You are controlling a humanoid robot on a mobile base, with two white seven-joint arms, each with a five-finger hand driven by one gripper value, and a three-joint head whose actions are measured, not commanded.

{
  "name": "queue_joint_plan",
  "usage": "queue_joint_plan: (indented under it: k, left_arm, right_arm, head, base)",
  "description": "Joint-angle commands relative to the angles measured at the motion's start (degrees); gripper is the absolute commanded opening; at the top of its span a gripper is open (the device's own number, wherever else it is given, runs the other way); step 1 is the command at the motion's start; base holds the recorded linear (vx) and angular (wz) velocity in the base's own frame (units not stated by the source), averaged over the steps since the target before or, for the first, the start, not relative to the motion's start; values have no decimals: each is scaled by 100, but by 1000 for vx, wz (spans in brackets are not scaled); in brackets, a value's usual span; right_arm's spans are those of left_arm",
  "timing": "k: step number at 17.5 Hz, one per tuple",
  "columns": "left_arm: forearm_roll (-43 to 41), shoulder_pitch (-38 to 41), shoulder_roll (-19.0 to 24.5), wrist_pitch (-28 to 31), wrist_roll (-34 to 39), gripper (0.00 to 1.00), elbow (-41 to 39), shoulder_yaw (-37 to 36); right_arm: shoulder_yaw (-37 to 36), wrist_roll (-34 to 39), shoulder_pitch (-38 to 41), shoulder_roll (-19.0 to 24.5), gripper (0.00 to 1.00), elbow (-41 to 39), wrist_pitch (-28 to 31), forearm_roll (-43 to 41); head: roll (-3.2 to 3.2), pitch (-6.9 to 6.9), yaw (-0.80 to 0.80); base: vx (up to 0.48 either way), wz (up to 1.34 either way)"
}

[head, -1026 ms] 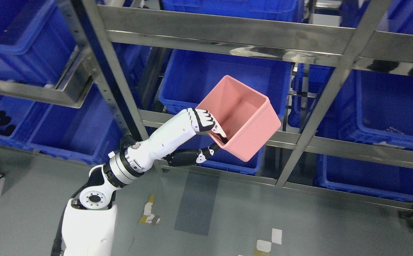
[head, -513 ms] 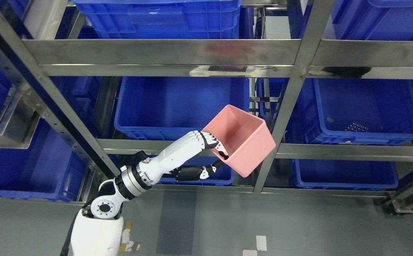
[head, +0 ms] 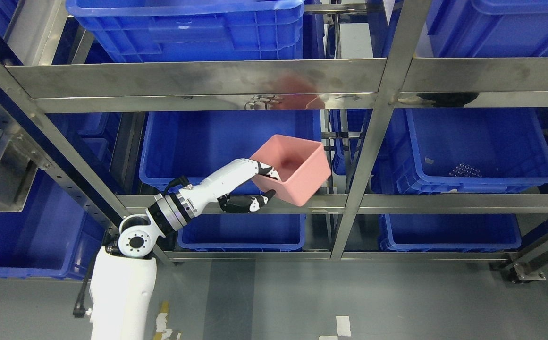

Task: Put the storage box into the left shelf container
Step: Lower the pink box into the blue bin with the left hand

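A pink open-topped storage box (head: 297, 170) hangs tilted in front of the middle shelf level. My left hand (head: 262, 182) is shut on its near-left wall, fingers over the rim and thumb underneath. The white left arm reaches up from the lower left. Behind the box sits a large blue container (head: 198, 146) in the left bay of the steel shelf (head: 207, 80). The box overlaps the container's right part and hangs above the front shelf rail (head: 236, 202). My right hand does not show.
An upright steel post (head: 368, 156) stands just right of the box. Another blue container (head: 481, 146) with small bits inside fills the right bay. More blue bins sit above and below, and at the far left. Grey floor lies in front.
The camera has shifted, so the shelf now looks level and square-on. The left hand has carried the pink box left and down, away from the post and toward the left blue container.
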Motion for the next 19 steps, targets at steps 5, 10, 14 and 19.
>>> queue_joint_plan:
  k: [5, 10, 14, 19]
  left_arm:
    - [-815, -769, 369, 56, 69, 3, 1668, 1090]
    - [-868, -848, 387, 64, 192, 30, 1748, 1134]
    - [-868, -831, 378, 56, 193, 56, 1748, 1134]
    - [-807, -840, 124, 3, 245, 78, 1686, 1143]
  right_arm:
    - [0, 3, 44, -100, 100, -100, 0, -18]
    - [0, 3, 44, -100, 100, -100, 0, -18]
    - [0, 3, 44, -100, 100, -100, 0, -18]
    - [0, 3, 44, -100, 100, -100, 0, -18]
  head:
    - [0, 0, 0]
    - [0, 0, 0]
    - [0, 0, 0]
    - [0, 0, 0]
  base:
    - [0, 0]
    - [0, 0]
    - [0, 0]
    - [0, 0]
